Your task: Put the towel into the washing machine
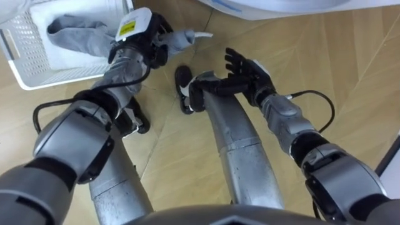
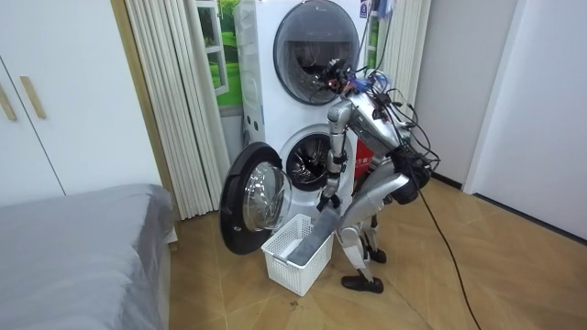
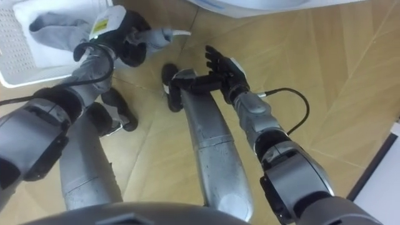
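Bending low from the waist before the washing machine [image 2: 307, 167], with the round door [image 2: 249, 197] standing open toward nine o'clock of the drum in the room view, and the white basket [image 1: 25, 75] sitting on the wooden floor [image 1: 350, 62] just below that door. Holding the grey towel [image 1: 78, 34] in the left hand [image 1: 139, 45] at eleven o'clock in the eye views, fingers curled tight round a bunched fold near one end. Leaving a short tail of cloth poking out of the fist toward three o'clock, and the longer part trailing back toward nine o'clock into the basket, resting inside it. Showing, in the room view, as a slanted grey strip between the fist and the basket. Keeping the right hand [image 1: 245, 70] spread wide and empty, fingers straight, hovering over bare floor at three o'clock from the left hand, well apart from the towel.

Reading the step in hand as the pick-up from the basket, with the carry to the drum not yet begun. Calling next, by this reading, for raising the fist until the trailing end is clearing the basket rim, then swinging toward the open drum and reaching past the door edge before loosening the fingers. Possibly also bringing the free right hand under the hanging cloth, guarding against snagging on basket or door
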Available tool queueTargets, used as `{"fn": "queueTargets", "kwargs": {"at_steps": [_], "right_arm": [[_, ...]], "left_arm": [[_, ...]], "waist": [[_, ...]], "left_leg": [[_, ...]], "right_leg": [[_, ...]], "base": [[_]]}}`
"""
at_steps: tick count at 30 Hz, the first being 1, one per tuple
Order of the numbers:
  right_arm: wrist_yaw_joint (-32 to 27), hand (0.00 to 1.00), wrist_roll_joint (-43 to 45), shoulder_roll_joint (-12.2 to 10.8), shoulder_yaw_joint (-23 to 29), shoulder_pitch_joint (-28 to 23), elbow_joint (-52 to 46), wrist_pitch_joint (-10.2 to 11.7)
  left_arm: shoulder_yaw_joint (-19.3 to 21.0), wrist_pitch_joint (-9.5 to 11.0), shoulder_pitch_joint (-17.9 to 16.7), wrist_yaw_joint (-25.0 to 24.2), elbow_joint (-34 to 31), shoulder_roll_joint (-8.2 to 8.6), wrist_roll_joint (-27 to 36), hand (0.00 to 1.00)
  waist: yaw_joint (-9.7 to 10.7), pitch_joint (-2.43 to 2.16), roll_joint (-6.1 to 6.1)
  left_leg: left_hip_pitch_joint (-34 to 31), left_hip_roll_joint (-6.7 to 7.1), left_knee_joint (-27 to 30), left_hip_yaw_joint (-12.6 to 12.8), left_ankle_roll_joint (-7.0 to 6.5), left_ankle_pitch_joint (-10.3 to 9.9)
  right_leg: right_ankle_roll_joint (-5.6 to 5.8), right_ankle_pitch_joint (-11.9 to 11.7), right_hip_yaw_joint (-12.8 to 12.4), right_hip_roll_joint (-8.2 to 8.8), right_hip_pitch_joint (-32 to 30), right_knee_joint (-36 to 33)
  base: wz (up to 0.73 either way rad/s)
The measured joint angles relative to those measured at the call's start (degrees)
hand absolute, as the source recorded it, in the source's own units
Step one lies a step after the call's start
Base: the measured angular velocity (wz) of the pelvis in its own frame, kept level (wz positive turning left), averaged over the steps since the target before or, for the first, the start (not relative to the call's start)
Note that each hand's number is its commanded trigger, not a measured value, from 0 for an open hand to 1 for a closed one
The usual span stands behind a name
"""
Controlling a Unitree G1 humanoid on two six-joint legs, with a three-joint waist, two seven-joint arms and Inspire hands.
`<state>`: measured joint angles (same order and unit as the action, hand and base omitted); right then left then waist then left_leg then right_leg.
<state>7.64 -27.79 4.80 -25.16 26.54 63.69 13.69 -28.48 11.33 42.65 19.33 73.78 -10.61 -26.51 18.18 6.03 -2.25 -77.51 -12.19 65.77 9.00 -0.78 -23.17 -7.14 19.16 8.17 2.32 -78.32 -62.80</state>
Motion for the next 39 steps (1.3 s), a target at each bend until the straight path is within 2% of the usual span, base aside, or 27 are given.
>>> {"fn": "queueTargets", "kwargs": {"at_steps": [4,8,13,16,20,22,25,28,30,31,35,39], "right_arm": [[-1.2,0.0,1.4,0.0,0.0,0.2,0.1,-0.6],[-1.3,0.0,3.0,0.0,-0.3,-0.1,0.9,-1.3],[-1.5,0.0,4.5,0.0,-0.7,-0.7,2.5,-1.4],[-2.1,0.0,5.5,0.1,-0.6,-1.0,3.5,-2.3],[-2.8,0.0,8.6,1.0,-0.6,-1.8,3.9,-3.2],[-2.8,0.0,10.3,1.5,-0.6,-1.8,4.0,-3.4],[-2.7,0.0,10.7,2.1,-0.5,-1.1,5.6,-3.4],[-3.1,0.0,10.9,2.9,-0.5,-1.3,5.6,-3.2],[-3.2,0.0,11.5,2.9,-0.2,-1.2,5.7,-3.2],[-3.1,0.0,11.8,2.8,-0.2,-1.3,5.6,-3.3],[-2.5,0.0,12.0,2.9,-0.2,-1.4,5.4,-3.2],[-2.3,0.0,12.0,2.9,-0.4,-1.2,5.3,-3.1]], "left_arm": [[-1.7,0.0,-0.4,-2.3,0.6,-0.47,0.0,1.0],[-3.3,-0.1,-2.2,-5.8,0.5,-0.48,0.0,1.0],[-4.0,-0.1,-4.0,-8.3,0.8,-0.37,-0.1,1.0],[-3.8,-0.1,-4.7,-8.9,0.7,0.03,-0.1,1.0],[-3.1,0.0,-5.1,-8.6,0.7,1.01,0.0,1.0],[-3.2,0.0,-5.2,-8.4,0.6,1.29,0.0,1.0],[-3.1,0.0,-5.3,-7.1,-0.1,2.03,-0.1,1.0],[-2.9,0.3,-6.1,-5.9,-3.3,2.09,0.0,1.0],[-1.6,0.8,-6.2,-5.6,-5.5,2.31,0.0,1.0],[-0.8,1.7,-6.2,-4.6,-6.5,2.58,0.7,1.0],[-0.9,2.9,-6.9,-3.1,-11.4,3.35,5.9,1.0],[-0.9,4.1,-7.5,-3.2,-15.5,4.11,10.4,1.0]], "waist": [[0.2,-0.18,-0.72],[0.1,-0.2,-0.76],[-0.6,-0.2,-0.75],[-1.7,-0.22,-0.72],[-4.6,-0.22,-0.64],[-6.1,-0.27,-0.45],[-7.7,-0.2,-0.15],[-9.5,-0.17,1.38],[-9.9,-0.22,1.92],[-10.2,-0.23,2.22],[-10.4,-0.24,2.48],[-10.8,-0.25,2.5]], "left_leg": [[0.4,0.14,-0.1,0.1,-0.09,0.0],[3.7,1.05,-2.1,0.3,-0.06,0.0],[7.5,1.35,-4.3,0.4,-0.02,0.2],[10.6,1.53,-6.1,0.7,-0.06,0.3],[15.3,1.95,-8.7,1.2,-0.16,0.7],[16.8,2.07,-9.7,1.4,-0.34,1.0],[19.6,3.13,-12.2,1.9,-0.77,2.0],[22.2,3.32,-13.9,2.0,-1.11,2.5],[24.1,4.12,-15.4,2.0,-1.46,3.0],[25.3,4.58,-16.5,2.1,-1.62,3.4],[28.7,6.43,-20.3,2.7,-2.36,4.9],[29.5,6.95,-21.1,2.8,-2.67,5.2]], "right_leg": [[0.09,0.0,0.0,0.14,0.4,0.2],[0.3,0.0,-0.2,0.69,3.4,1.4],[0.69,-0.1,0.0,0.66,7.4,3.7],[1.02,-0.3,-0.1,0.62,10.5,5.6],[1.63,-0.6,-0.3,0.62,15.2,8.3],[1.91,-0.8,-0.3,0.7,16.7,9.4],[2.37,-1.0,-0.3,1.85,19.3,10.7],[2.96,-1.5,0.0,1.94,22.4,13.0],[3.24,-1.7,0.1,2.7,24.0,13.8],[3.57,-1.9,0.1,2.96,25.1,14.6],[4.45,-2.4,0.2,4.55,28.1,16.6],[4.85,-2.6,0.3,5.02,29.1,17.3]], "base": [[0.0],[0.08],[0.01],[0.0],[0.0],[0.03],[0.19],[0.07],[0.14],[0.16],[0.17],[0.07]]}}
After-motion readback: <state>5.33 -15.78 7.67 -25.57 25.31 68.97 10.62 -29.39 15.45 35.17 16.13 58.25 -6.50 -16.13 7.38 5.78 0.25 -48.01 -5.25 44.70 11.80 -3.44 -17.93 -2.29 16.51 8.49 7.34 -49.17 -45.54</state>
